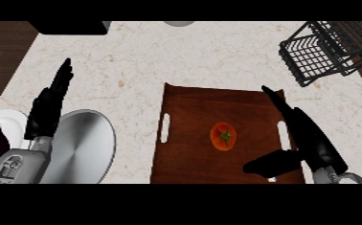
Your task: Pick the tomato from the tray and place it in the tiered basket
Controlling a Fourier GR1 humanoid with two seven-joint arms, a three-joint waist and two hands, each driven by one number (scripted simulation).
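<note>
— Where is the tomato [223, 136]?
— Mid wooden tray [191, 114], just left of the right hand [305, 138], not touching it
— And that hand?
— Open over the tray's right edge, fingers straight, thumb spread toward the tomato, holding nothing
— The rest?
— Left hand [48, 106] rests open by the steel lid [81, 147]; tiered basket [322, 51] far right

Left black hand [48, 105]: lower-left of view, fingers straight and together, pointing up and slightly right; grey forearm [21, 164] enters from bottom-left corner. Right black hand [305, 134]: lower-right of view, fingers straight, angled up-left, thumb [272, 162] spread out to the left; grey wrist [333, 175] just visible at bottom edge.
</note>
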